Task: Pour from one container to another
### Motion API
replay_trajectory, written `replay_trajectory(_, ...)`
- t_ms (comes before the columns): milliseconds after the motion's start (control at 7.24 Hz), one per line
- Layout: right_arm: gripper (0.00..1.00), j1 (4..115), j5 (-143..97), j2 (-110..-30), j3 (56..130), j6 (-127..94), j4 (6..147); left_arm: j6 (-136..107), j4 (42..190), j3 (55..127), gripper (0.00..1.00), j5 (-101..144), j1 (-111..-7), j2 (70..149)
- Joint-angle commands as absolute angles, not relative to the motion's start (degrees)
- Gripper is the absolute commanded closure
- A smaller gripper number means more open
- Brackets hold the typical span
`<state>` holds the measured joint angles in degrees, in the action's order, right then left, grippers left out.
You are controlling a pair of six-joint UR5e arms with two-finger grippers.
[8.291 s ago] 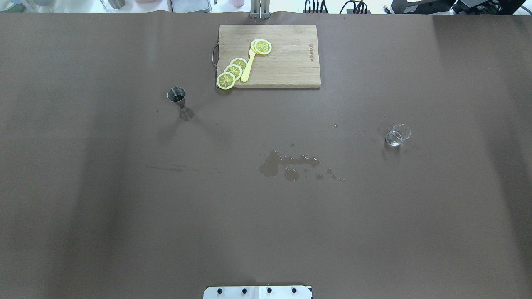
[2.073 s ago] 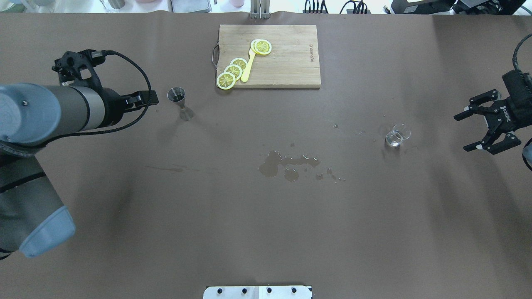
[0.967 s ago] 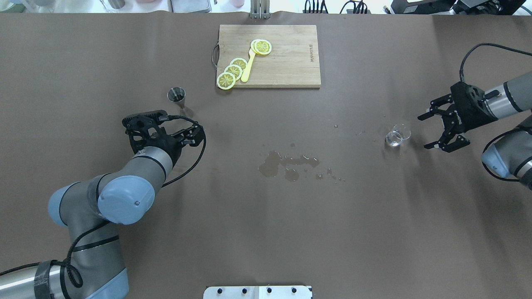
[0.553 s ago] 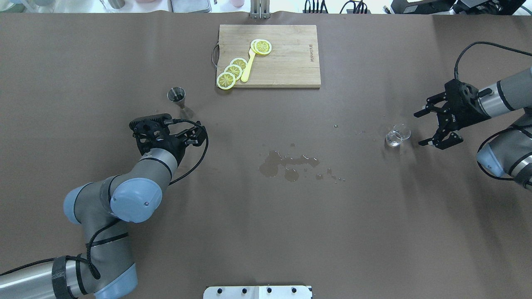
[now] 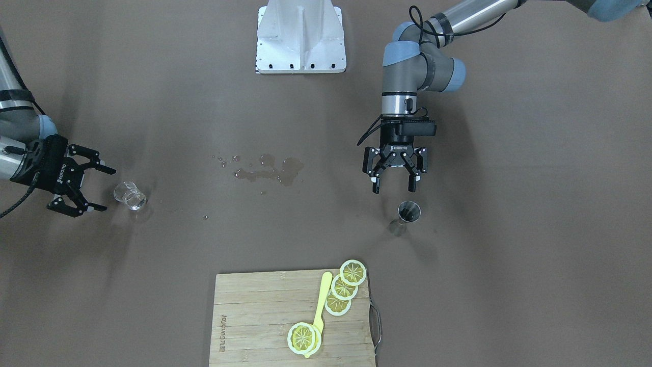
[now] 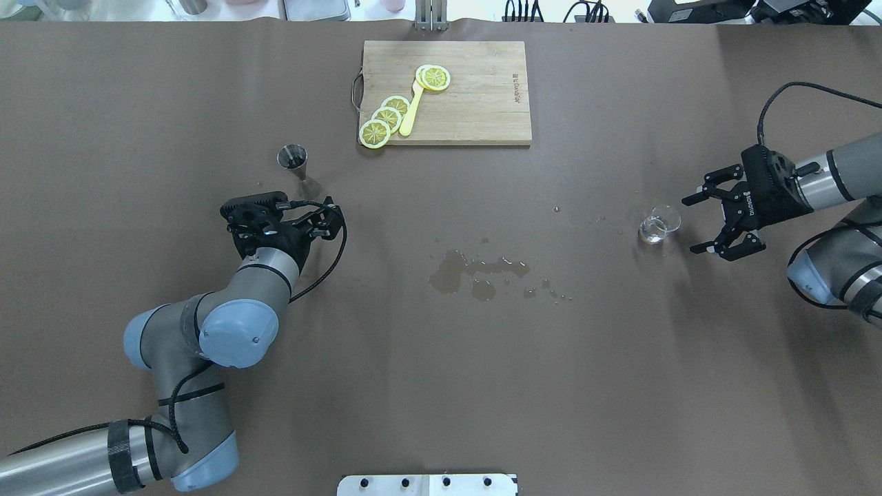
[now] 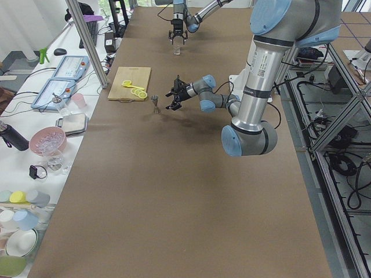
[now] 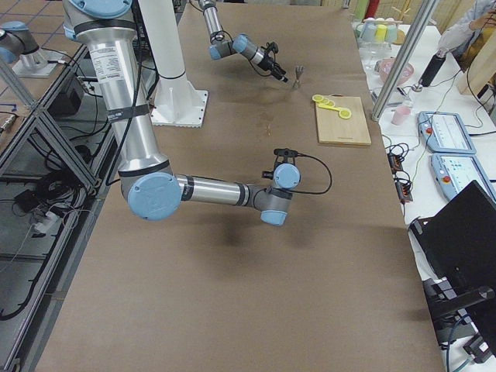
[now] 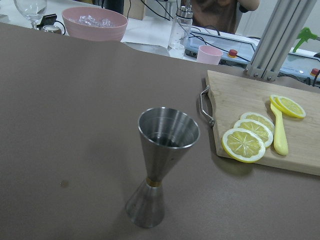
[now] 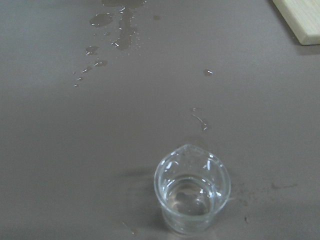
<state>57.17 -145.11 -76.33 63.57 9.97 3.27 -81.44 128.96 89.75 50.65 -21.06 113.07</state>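
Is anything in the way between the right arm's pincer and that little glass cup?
Nothing visible. Only bare table separates the open right pincer from the glass beaker.

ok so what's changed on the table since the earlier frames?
Both arms came into view. The left gripper swung in toward the small shiny steel hourglass jigger and hangs open just short of it. The right gripper moved up to the small clear glass beaker, open, not yet around it. Nothing grasped. Jigger, beaker, wooden cutting board, lemon slices and spill stayed put.
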Motion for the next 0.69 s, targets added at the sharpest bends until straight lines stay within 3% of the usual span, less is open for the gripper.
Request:
replay_trajectory(0, 0.05, 57.0, -145.3, -75.5, 59.4, 5.8, -5.2, -81.2, 129.5, 88.8, 0.04, 50.0, -21.6, 113.5)
replay_trajectory(553, 0.05, 56.7, -145.3, -71.6, 51.1, 0.8, -15.6, -81.1, 129.9, 85.5, 0.04, 47.3, -22.3, 114.7)
